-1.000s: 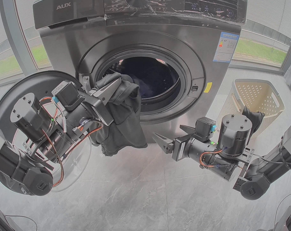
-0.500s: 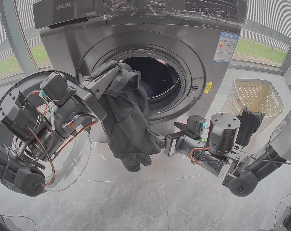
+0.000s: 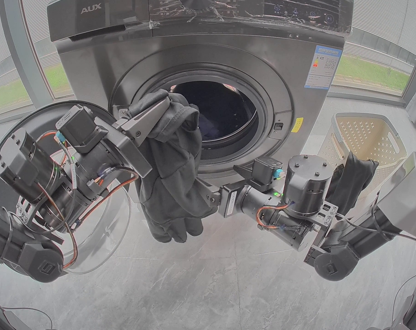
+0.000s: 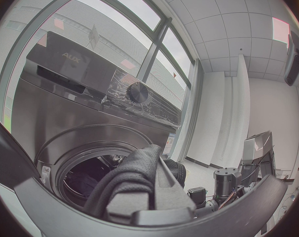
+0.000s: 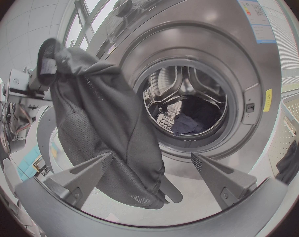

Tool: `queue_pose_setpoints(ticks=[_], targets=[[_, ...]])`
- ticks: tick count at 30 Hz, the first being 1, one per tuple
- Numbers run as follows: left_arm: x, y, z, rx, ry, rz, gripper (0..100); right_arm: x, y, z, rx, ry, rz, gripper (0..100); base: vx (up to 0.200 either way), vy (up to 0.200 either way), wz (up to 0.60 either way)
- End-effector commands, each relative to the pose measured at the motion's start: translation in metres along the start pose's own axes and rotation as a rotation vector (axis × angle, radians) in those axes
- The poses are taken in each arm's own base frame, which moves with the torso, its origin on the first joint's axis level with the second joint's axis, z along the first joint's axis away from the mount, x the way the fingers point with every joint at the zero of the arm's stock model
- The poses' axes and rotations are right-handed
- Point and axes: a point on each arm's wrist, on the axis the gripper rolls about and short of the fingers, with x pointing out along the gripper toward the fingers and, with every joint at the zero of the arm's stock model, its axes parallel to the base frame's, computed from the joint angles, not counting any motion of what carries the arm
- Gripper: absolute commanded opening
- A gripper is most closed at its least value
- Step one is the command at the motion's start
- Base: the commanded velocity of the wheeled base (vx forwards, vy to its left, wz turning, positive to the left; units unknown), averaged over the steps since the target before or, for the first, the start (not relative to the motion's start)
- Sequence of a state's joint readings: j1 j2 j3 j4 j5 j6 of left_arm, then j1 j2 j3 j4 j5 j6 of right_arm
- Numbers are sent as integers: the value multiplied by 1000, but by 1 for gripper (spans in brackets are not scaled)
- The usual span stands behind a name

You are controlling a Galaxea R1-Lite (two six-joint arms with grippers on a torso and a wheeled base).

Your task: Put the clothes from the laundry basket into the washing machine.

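Your left gripper (image 3: pixel 160 108) is clamped on the top of a dark garment (image 3: pixel 173 175). It holds the garment up just in front of the left side of the washing machine (image 3: pixel 263 56) opening. The cloth hangs below the opening, clear of the floor. Your right gripper (image 5: pixel 151 157) has its fingers (image 5: pixel 90 173) spread wide. One finger overlaps the garment's lower part, but you cannot tell whether it touches. A dark blue piece (image 5: pixel 185 124) lies inside the drum. The door (image 3: pixel 38 115) stands swung open on the left. On the right, the laundry basket (image 3: pixel 377 129) has another dark cloth (image 3: pixel 356 179) draped over its near rim.
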State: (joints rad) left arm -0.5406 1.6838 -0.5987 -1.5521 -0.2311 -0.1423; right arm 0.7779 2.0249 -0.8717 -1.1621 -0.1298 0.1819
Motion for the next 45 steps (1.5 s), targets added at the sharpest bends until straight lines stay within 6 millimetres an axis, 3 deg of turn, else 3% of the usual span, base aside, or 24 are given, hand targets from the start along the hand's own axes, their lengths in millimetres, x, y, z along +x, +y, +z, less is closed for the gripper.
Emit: queue_pose_setpoints(ticks=[1,5,8,13,19,26,36,40,45], targets=[[0,0,-1,-1,2,2,0,2,5,-8,-3,19,13,100,0,0,0],[0,1,-1,1,4,2,0,3,-12,1,-9,-5,-34,100,0,0,0],[0,1,-1,1,4,2,0,5,-28,21,-34,-65,-65,100,0,0,0],[0,0,-2,0,5,1,0,6,-30,26,-36,-77,-71,100,0,0,0],[0,1,-6,-2,21,6,0,12,-1,4,-37,-34,0,100,0,0,0],[0,2,-6,-2,16,10,0,0,29,-10,-35,3,86,100,0,0,0],[2,3,-4,1,9,13,0,-10,29,-27,-46,70,90,100,0,0,0],[2,3,-2,2,3,11,0,-9,18,-26,-48,71,59,100,0,0,0],[1,3,-2,3,2,9,0,-7,-18,-14,-54,44,-34,100,0,0,0]])
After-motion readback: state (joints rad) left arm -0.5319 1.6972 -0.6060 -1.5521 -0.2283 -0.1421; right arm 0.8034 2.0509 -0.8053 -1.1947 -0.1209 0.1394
